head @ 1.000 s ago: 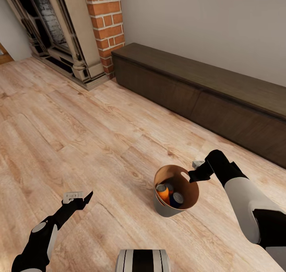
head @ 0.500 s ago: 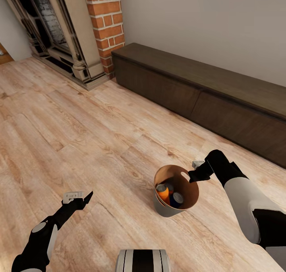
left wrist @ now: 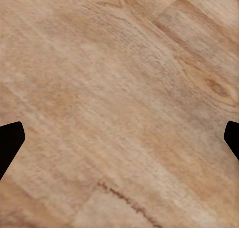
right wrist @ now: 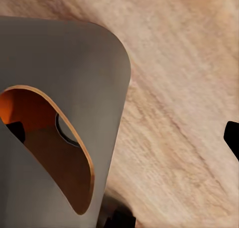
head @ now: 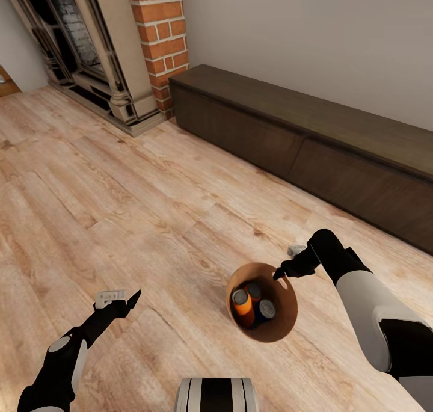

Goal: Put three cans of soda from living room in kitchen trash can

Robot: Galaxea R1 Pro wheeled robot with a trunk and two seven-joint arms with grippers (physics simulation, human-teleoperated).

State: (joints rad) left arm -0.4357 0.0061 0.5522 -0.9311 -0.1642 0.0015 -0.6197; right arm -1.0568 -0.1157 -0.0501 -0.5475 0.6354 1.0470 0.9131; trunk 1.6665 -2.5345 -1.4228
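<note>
Bin (head: 282, 325) on plank floor (head: 120, 207), tipped, mouth facing up toward camera. Three cans (head: 242, 302) inside bin, upright against inner wall. Right gripper (head: 281, 272) at bin's far rim by handle cutout; fingers wide open, not pinching rim. Left gripper (head: 123, 299) well away from bin, over bare floor, fingers spread, holding nothing. Dark bench (head: 313, 141) beyond bin, along wall.

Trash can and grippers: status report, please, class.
Right gripper at the trash can rim, open, not gripping it. Left gripper open, empty, over the floor. Soda cans inside the can. Nothing in the way.
</note>
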